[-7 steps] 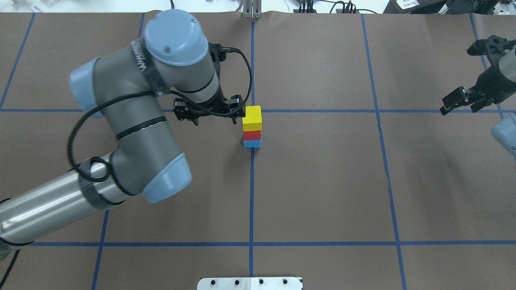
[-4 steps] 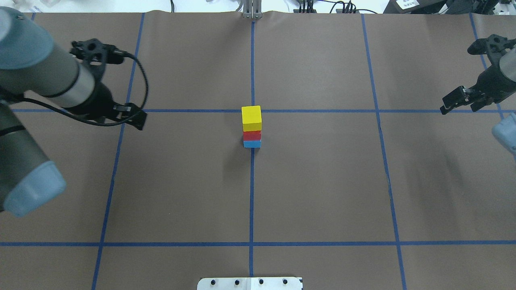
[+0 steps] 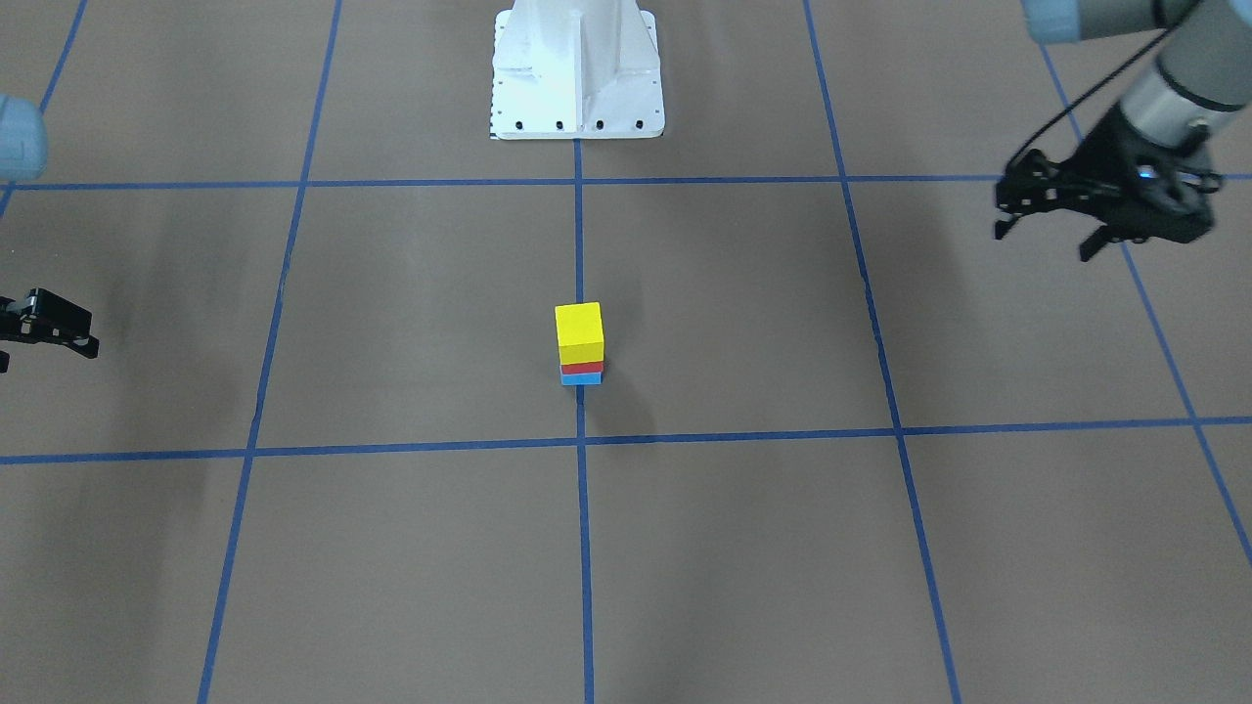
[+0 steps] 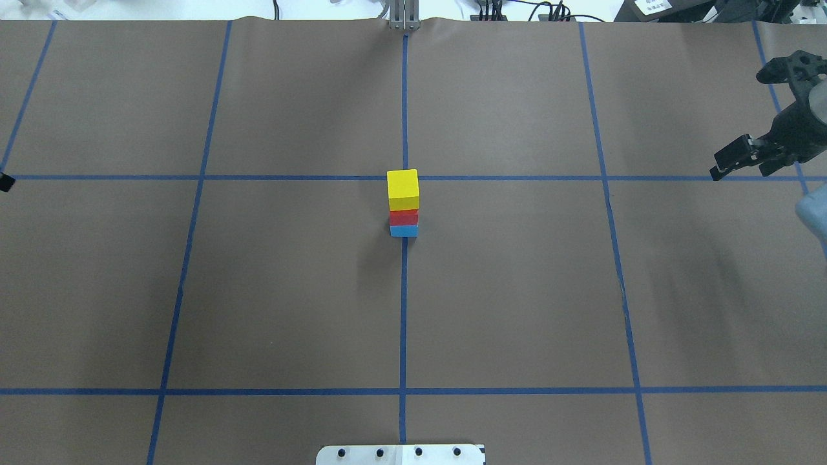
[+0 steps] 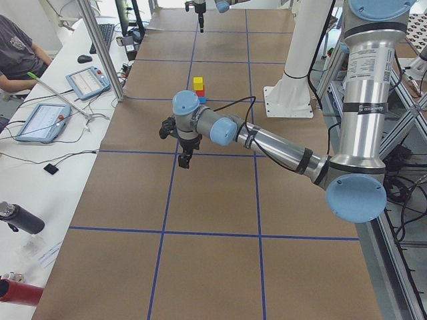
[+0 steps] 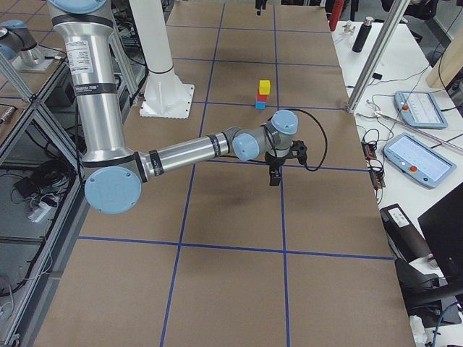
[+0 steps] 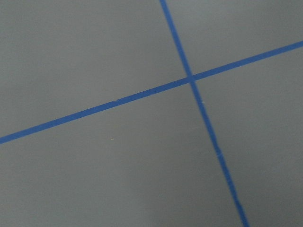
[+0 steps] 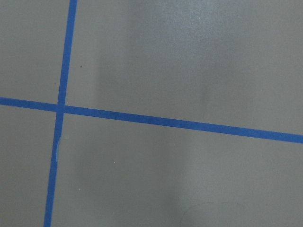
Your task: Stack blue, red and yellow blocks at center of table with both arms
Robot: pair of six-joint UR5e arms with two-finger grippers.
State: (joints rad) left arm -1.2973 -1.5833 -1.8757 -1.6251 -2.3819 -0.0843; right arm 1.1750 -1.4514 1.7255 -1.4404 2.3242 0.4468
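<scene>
A yellow block (image 4: 403,188) sits on a red block (image 4: 404,218), which sits on a blue block (image 4: 404,230), as one upright stack at the table's centre. The stack also shows in the front view, with the yellow block (image 3: 579,332) on top. My left gripper (image 3: 1043,241) is open and empty, far off to the stack's side; only a tip of it (image 4: 5,182) shows at the overhead view's left edge. My right gripper (image 4: 742,169) is open and empty near the far right edge. Both wrist views show only brown paper and blue tape lines.
The white robot base plate (image 3: 577,88) stands at the table's near-robot edge. Blue tape lines (image 4: 403,310) grid the brown table cover. An operator's bench with tablets (image 5: 87,81) runs along the far side.
My left arm has drawn back from beside the stack to the table's left edge, nearly out of the overhead view. The stack has not moved. The right gripper has shifted slightly.
</scene>
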